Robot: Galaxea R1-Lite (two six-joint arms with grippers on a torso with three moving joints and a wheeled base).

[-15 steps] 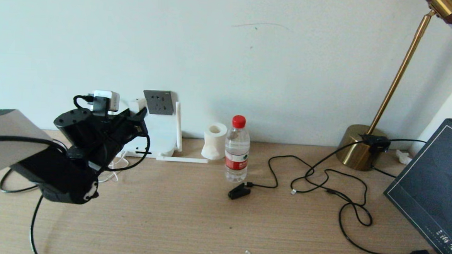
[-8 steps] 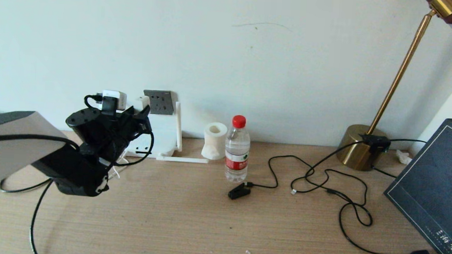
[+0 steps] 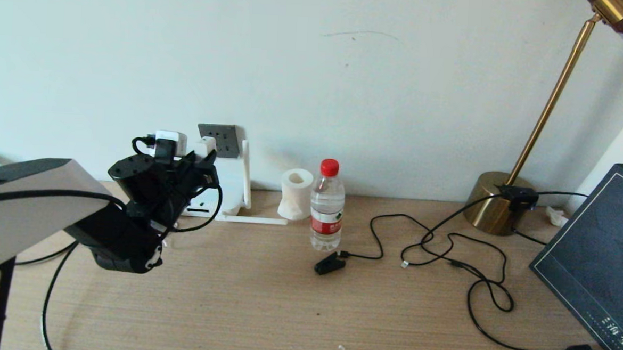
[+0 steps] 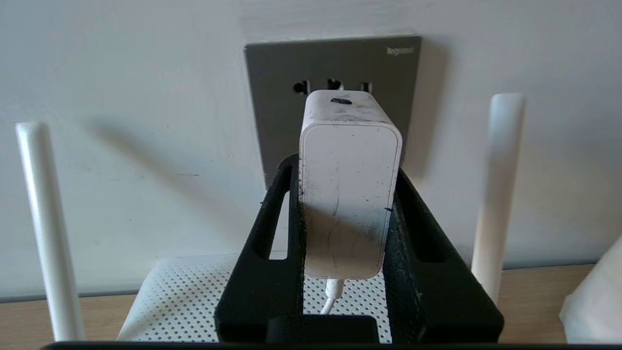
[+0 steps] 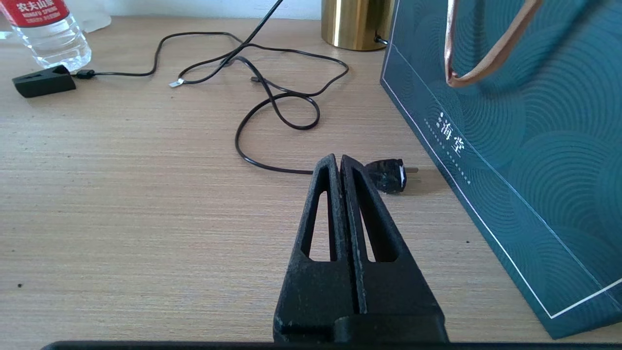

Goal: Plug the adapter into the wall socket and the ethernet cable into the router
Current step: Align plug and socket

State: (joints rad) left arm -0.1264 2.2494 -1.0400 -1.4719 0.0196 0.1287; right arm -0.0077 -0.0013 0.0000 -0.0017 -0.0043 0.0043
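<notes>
Clamped between left gripper jaws, adapter faces wall socket.

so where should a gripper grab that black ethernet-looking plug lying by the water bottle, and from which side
Grip the small black plug across its two long flat sides, coming straight down from above. It lies flat on the desk with its cord leaving the end nearest the water bottle, so approach from the open front side. I cannot tell its exact connector type.
</notes>
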